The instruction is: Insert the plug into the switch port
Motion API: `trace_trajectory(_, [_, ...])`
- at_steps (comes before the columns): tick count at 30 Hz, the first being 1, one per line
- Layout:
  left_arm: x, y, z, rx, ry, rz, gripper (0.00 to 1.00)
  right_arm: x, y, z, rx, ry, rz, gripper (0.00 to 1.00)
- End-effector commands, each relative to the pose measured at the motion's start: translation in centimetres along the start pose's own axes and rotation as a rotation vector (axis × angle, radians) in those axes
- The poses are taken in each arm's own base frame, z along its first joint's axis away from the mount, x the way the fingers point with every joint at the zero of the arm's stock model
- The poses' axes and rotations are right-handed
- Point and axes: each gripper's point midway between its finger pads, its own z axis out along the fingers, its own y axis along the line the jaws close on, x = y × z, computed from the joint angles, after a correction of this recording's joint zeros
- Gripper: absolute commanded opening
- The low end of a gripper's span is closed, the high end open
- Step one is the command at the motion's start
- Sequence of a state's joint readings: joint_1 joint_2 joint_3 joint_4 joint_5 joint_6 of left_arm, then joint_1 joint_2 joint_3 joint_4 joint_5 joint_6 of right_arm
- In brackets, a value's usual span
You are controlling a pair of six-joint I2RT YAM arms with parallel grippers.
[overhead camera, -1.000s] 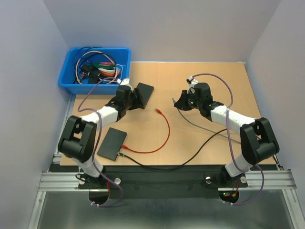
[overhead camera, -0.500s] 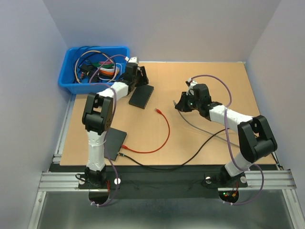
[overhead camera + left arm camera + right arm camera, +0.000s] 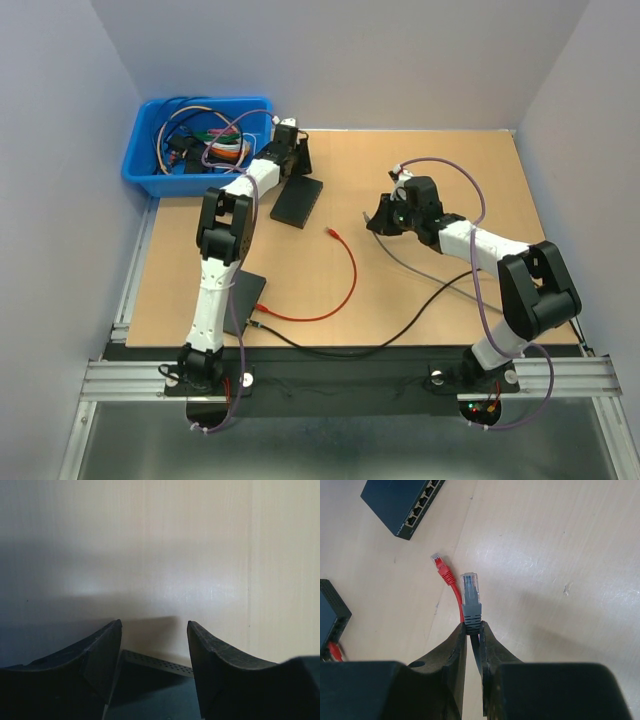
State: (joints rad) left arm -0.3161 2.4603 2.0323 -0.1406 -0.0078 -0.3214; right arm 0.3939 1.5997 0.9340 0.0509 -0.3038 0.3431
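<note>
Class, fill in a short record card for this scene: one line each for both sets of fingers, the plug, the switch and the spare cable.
left fingers: open, holding nothing
right fingers: shut on the grey plug
grey plug: held by its rear end, not yet in a port
switch: flat on the table, visible ports empty
red cable: loose end on the table beside the grey plug

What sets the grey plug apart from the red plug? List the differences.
Colour: the grey plug has a grey boot, the red plug a red one. State: the grey plug is pinched in the right hand; the red plug lies loose on the table. Pose: the grey plug points straight out from the hand, the red plug lies at a slant to it. Shared: both have clear tips and neither sits in a port.
</note>
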Motion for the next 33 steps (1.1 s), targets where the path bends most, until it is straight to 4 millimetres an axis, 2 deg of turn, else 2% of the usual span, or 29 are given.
trace_trajectory(1, [-0.5,2.2,-2.0,-0.079,0.03,0.023,0.64,-0.8,0.9,-0.4,-0.025,-0.029,-0.022,0.01])
trace_trajectory(2, [0.9,2.6,-2.7,-0.09,0.061,0.02,0.63,-0.9,1.0,-0.5,-0.025,-0.033,-0.02,0.01])
trace_trajectory(3, [1.5,2.3,-3.1,-0.082,0.059,0.025,0.63,-0.8,1.0,-0.6,-0.022,-0.032,-0.02,0.0])
trace_trajectory(4, [4.7,3.2,-3.4,-0.1,0.118,0.034,0.62,-0.9,1.0,-0.6,-0.02,-0.034,-0.02,0.0])
trace_trajectory(5, [4.2,2.9,-4.7,-0.092,0.098,0.031,0.61,-0.9,1.0,-0.6,-0.019,-0.036,-0.019,0.0])
trace_trajectory(6, [5.0,2.9,-5.2,-0.088,0.105,0.031,0.61,-0.8,0.9,-0.7,-0.018,-0.033,-0.018,0.0])
trace_trajectory(7, [7.5,3.3,-5.6,-0.094,0.14,0.034,0.61,-0.6,1.0,-0.7,-0.019,-0.029,-0.018,0.0])
trace_trajectory(8, [8.3,3.4,-6.1,-0.093,0.148,0.029,0.6,-0.4,0.9,-0.7,-0.018,-0.025,-0.014,0.0])
trace_trajectory(9, [8.1,2.8,-7.1,-0.069,0.138,0.023,0.59,-0.3,1.1,-0.6,-0.021,-0.023,-0.013,0.01])
trace_trajectory(10, [10.0,2.9,-7.4,-0.064,0.159,0.023,0.58,-0.1,1.1,-0.7,-0.023,-0.019,-0.011,0.0])
trace_trajectory(12, [10.3,2.3,-8.4,-0.051,0.146,0.022,0.57,0.3,1.4,-0.7,-0.03,-0.012,-0.007,0.0])
trace_trajectory(14, [11.6,2.1,-9.1,-0.049,0.166,0.03,0.57,0.7,1.8,-0.6,-0.036,-0.004,-0.011,0.01])
trace_trajectory(17, [12.6,2.3,-9.6,-0.045,0.185,0.013,0.57,1.4,2.0,-0.5,-0.001,0.01,-0.042,0.0])
trace_trajectory(20, [11.3,1.5,-10.3,-0.018,0.145,0.002,0.58,2.8,4.7,-0.1,0.039,0.037,-0.178,0.0])
trace_trajectory(23, [9.6,1.0,-11.7,0.001,0.104,-0.01,0.6,4.2,6.5,0.2,0.055,0.062,-0.239,0.0])
trace_trajectory(28, [8.1,0.5,-13.7,0.023,0.057,-0.007,0.64,5.4,7.5,1.7,0.058,0.1,-0.252,0.01])
trace_trajectory(31, [9.0,1.3,-14.2,0.005,0.06,0.001,0.65,6.6,7.7,2.9,0.072,0.153,-0.282,0.01])
trace_trajectory(32, [10.1,1.8,-14.2,0.001,0.081,0.003,0.65,6.8,7.6,3.2,0.083,0.164,-0.287,0.0])
trace_trajectory(33, [10.5,2.0,-14.4,0.001,0.085,-0.002,0.64,6.8,7.6,3.6,0.097,0.167,-0.303,0.0])
